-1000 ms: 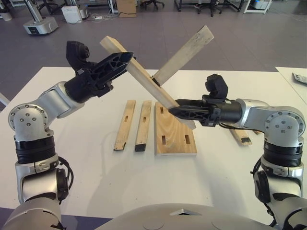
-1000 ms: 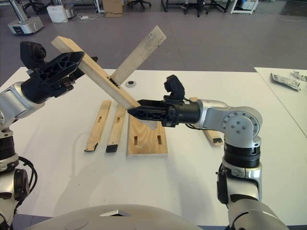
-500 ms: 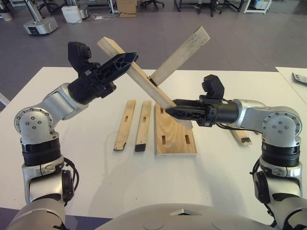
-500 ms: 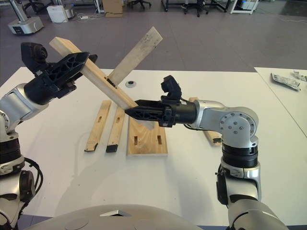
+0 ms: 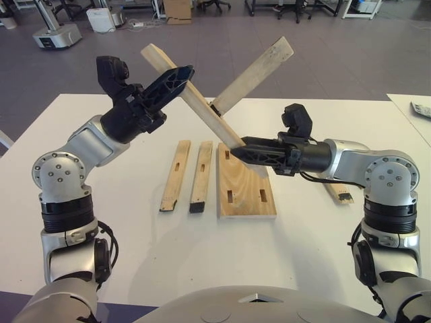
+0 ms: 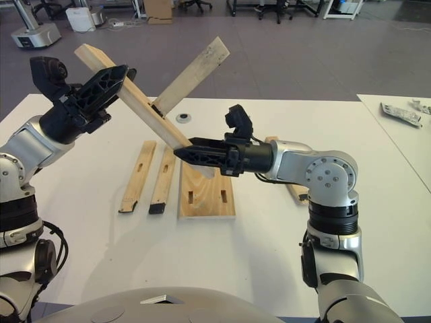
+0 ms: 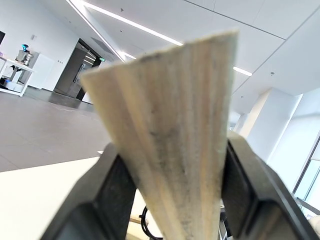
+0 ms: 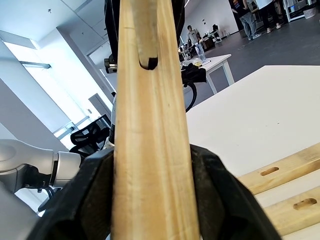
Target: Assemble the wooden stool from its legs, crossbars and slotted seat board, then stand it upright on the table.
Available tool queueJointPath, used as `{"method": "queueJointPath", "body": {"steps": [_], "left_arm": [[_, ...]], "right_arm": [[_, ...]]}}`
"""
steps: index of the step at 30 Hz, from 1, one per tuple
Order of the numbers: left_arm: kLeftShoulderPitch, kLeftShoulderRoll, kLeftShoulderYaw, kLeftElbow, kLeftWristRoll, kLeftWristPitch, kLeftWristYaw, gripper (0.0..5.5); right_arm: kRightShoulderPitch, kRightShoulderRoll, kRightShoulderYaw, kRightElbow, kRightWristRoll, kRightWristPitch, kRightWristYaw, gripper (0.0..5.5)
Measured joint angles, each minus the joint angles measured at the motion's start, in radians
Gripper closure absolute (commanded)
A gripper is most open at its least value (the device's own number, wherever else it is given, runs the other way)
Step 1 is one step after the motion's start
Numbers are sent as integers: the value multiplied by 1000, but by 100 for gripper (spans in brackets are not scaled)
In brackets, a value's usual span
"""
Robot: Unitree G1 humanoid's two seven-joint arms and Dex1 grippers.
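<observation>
- Pinching the upper end of the long leg (image 5: 202, 111) with my left hand (image 5: 183, 71); its fingers are pressing on opposite faces of the wood, high above the far left part of the counter (image 5: 135, 249).
- My right hand (image 5: 237, 151) is clamping the lower end of the same long leg, fingers closing on both sides, well above the seat board (image 5: 246, 196).
- Long leg is hanging in the air between both hands, slanting from upper left down to lower right. Its low tip isn't touching the seat board.
- Crossbar (image 5: 259, 66) is sitting with one end in the long leg's slot about midway along, sticking up and to the right, so the pair is forming a V.
- Seat board is lying flat mid-counter, slots facing up; I'm seeing three slots.
- Outer slotted bar (image 5: 175, 176) and inner slotted bar (image 5: 201, 176) are lying flat side by side just left of the seat board, close but apart. The inner one is showing a dark near end.
- Another wooden piece (image 5: 339, 194) is lying on the counter to the right, partly hiding behind my right forearm.
- Small round object (image 6: 182, 118) is sitting near the far counter edge, behind the long leg.
</observation>
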Motion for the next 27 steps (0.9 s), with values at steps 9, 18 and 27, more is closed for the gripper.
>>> {"method": "queueJointPath", "body": {"steps": [9,18,27], "left_arm": [[-4,0,-14,-1,109,-54,-10,343],[5,41,31,51,293,-100,-51,345],[61,44,-14,-50,475,-196,-140,345]], "right_arm": [[0,14,-15,24,-5,-32,-107,223],[137,-73,-93,57,-88,-125,-66,201],[202,-113,-154,142,-194,-223,-23,201]]}}
